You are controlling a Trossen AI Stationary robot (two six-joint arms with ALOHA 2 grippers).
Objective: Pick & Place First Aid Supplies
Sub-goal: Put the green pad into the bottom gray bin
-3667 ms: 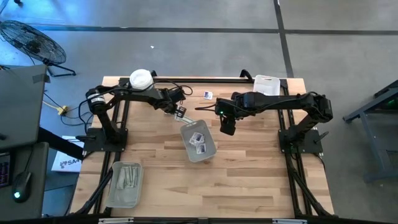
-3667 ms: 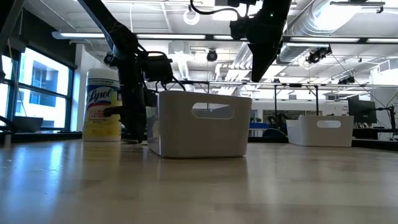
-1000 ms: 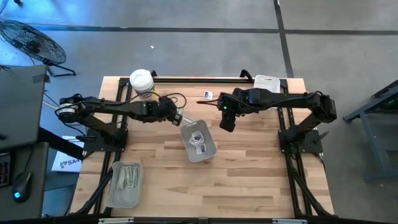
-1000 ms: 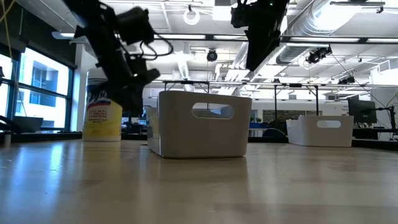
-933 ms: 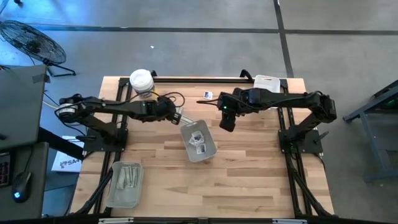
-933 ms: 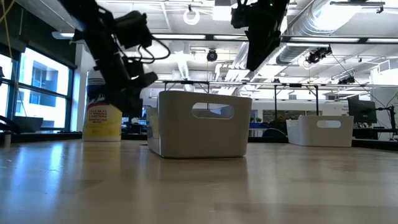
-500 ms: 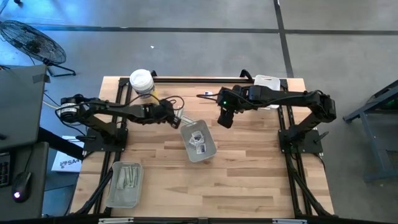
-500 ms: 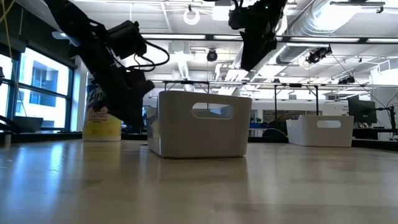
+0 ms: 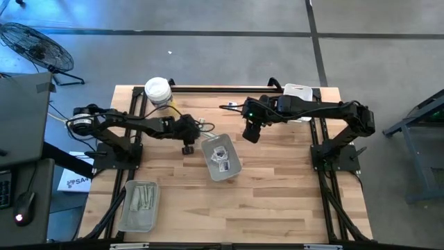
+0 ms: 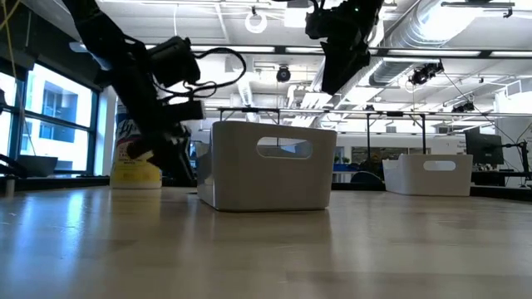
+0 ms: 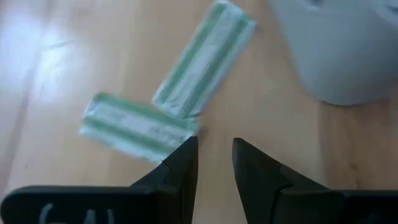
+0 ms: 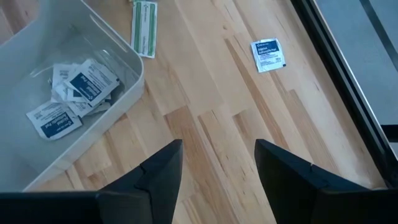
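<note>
Two pale green strip packets lie flat on the wood just left of the grey tray, which holds several white packets. My left gripper points down over the strips, fingers narrowly open with nothing between them. One white packet lies alone near the table's far edge. My right gripper hangs open high above the table, right of the tray. My left gripper has one fingertip right at the end of the nearer strip. Whether it touches the strip I cannot tell.
A second grey tray with green strips stands at the near left corner. A white-lidded tub stands at the far left. A white bin sits at the far right. Bare wood spreads near the front edge.
My left gripper has moved across the table beside the tray's left corner and has rolled about its own pointing line. The strips and the tray lie as before.
</note>
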